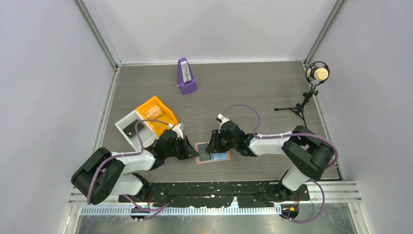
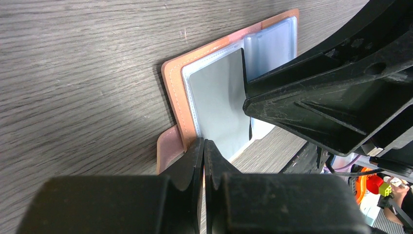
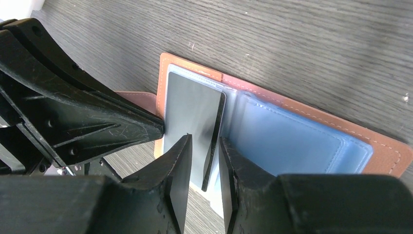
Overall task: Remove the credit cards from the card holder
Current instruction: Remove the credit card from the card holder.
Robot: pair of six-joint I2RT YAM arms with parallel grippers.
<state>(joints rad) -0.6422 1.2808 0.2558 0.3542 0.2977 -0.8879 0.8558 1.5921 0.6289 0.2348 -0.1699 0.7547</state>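
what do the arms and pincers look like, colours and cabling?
Both arms have white link shells with bulky black joint housings. A purple cable loops along the left arm and the right arm. The left pincer and right pincer are matte black plastic: tapered, wedge-shaped fingers, ribbed sides, scuffed edges. No markings visible.

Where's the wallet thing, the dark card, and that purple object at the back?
card holder point(image 3: 311, 117): right wrist view, tan leather border.
credit card point(image 3: 190, 112): right wrist view, grey face.
purple metronome point(image 1: 186, 78): top view, its front.
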